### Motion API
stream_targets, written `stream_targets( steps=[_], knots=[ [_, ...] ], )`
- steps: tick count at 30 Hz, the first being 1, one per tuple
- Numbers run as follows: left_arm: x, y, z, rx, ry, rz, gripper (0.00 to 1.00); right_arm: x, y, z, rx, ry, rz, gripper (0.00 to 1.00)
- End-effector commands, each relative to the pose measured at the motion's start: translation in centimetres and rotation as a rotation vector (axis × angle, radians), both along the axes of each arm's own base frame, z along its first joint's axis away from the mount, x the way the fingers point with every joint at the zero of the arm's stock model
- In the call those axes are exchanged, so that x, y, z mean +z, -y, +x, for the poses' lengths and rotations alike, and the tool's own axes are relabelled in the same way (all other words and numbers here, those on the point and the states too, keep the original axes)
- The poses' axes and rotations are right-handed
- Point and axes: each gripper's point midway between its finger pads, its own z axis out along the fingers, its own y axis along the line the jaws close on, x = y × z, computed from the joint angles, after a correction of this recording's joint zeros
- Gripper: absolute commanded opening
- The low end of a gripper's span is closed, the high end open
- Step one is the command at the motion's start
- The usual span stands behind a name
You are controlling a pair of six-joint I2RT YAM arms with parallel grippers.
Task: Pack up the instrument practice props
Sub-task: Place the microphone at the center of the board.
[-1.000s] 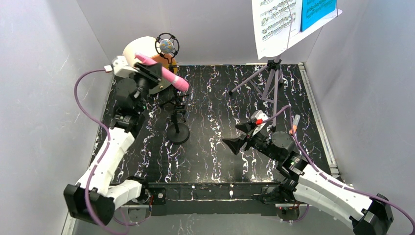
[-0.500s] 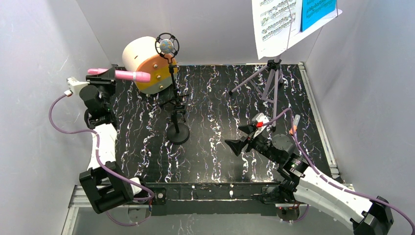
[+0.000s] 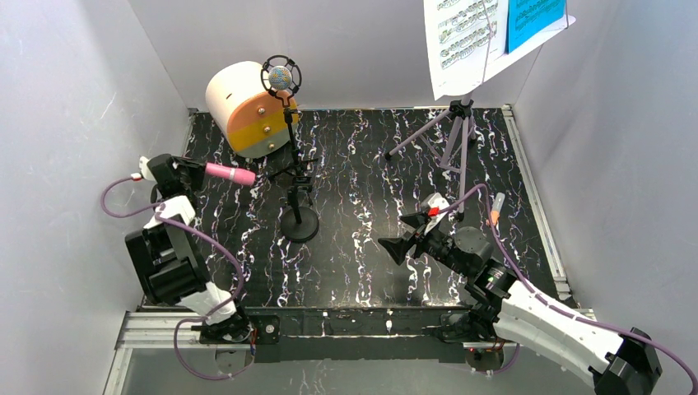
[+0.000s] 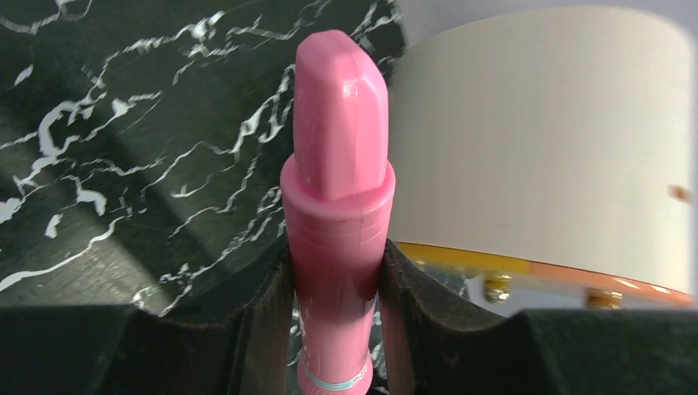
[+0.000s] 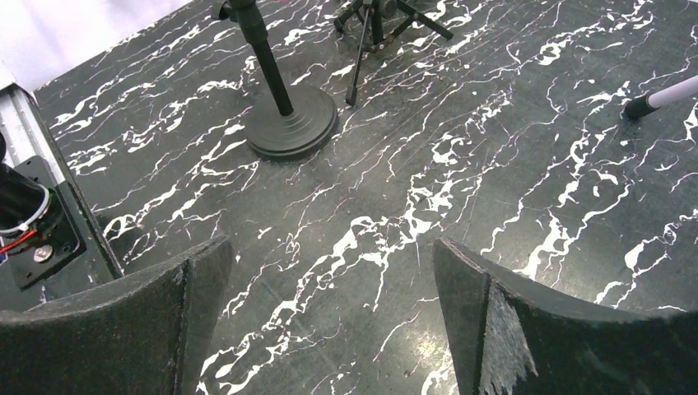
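Observation:
My left gripper point(image 3: 200, 171) is shut on the pink toy microphone point(image 3: 230, 174), which points right, low over the table's left side; in the wrist view the pink microphone point(image 4: 339, 189) sits pinched between both pads point(image 4: 272, 304). The silver-headed microphone point(image 3: 281, 78) stands on a black stand with a round base point(image 3: 299, 224), a thin black tripod point(image 3: 294, 171) beside it. At the back right is the lilac music rack point(image 3: 457, 132), holding a white page point(image 3: 459, 41) and a blue page point(image 3: 533, 20). My right gripper point(image 3: 409, 233) hovers open over bare table point(image 5: 329, 255).
The cream cylinder box point(image 3: 243, 107) with its orange-grey face lies at the back left, close ahead of the pink microphone point(image 4: 535, 140). White walls enclose the black marbled table point(image 3: 362, 189). The round base point(image 5: 291, 123) and a lilac leg tip point(image 5: 658, 99) lie ahead of my right gripper.
My left arm has folded back and swung the pink microphone from beside the cream box down to the table's left side. The right arm has hardly moved.

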Motion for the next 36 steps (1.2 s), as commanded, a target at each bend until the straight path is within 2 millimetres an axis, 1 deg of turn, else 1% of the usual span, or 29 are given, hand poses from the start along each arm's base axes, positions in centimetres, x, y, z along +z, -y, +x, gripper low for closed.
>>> stream_targets(
  steps=[1, 6, 8, 10, 11, 13, 15, 18, 23, 25, 28, 29, 31, 34, 36],
  knots=[
    [-2.3, 0.3, 0.6, -0.05, -0.048, -0.006, 0.02, 1.0, -0.1, 0.6, -0.017, 0.033, 0.027, 0.99],
    [-6.2, -0.2, 0.9, -0.031, -0.127, -0.042, 0.1, 0.6, 0.0, 0.7, -0.029, 0.023, 0.019, 0.99],
    [-8.1, 0.0, 0.7, -0.027, -0.161, -0.074, 0.19, 0.5, 0.0, 0.8, -0.03, 0.021, 0.014, 0.99],
    [-9.6, 0.3, 0.6, -0.022, -0.175, -0.112, 0.24, 0.3, -0.1, 0.9, -0.03, 0.016, 0.009, 0.99],
    [-10.2, 0.5, 0.6, -0.024, -0.181, -0.129, 0.27, 0.3, -0.2, 0.9, -0.028, 0.015, 0.008, 0.99],
    [-10.4, 0.7, 0.6, -0.029, -0.18, -0.143, 0.38, 0.2, -0.1, 0.9, -0.031, 0.013, 0.004, 0.99],
    [-10.1, 0.7, 0.6, -0.028, -0.175, -0.143, 0.48, 0.3, 0.0, 0.9, -0.035, 0.013, 0.005, 0.99],
    [-9.6, 0.4, 0.2, -0.013, -0.187, -0.118, 0.58, 0.2, 0.1, 1.0, -0.044, 0.012, 0.001, 0.99],
    [-8.9, 0.7, -0.2, -0.027, -0.19, -0.12, 0.63, 0.0, 0.2, 1.1, -0.049, 0.008, -0.008, 0.99],
    [-8.1, 1.0, -0.4, -0.041, -0.181, -0.112, 0.65, 0.0, 0.2, 1.1, -0.05, 0.007, -0.012, 0.99],
    [-6.3, 1.4, -1.0, -0.068, -0.169, -0.075, 0.65, -0.2, 0.1, 1.1, -0.043, 0.005, -0.02, 0.99],
    [-5.4, 1.8, -1.3, -0.082, -0.158, -0.057, 0.66, -0.3, 0.0, 1.0, -0.039, 0.002, -0.023, 0.99],
    [-4.3, 3.1, -1.6, -0.127, -0.161, 0.011, 0.66, -0.5, -0.1, 1.0, -0.033, -0.002, -0.029, 0.99],
    [-2.9, 6.4, -2.2, -0.226, -0.179, 0.105, 0.67, -0.6, -0.4, 1.0, -0.019, -0.005, -0.041, 0.99],
    [-2.0, 8.5, -3.0, -0.283, -0.174, 0.149, 0.68, -0.6, -0.5, 1.0, -0.013, -0.004, -0.046, 0.99]
  ],
)
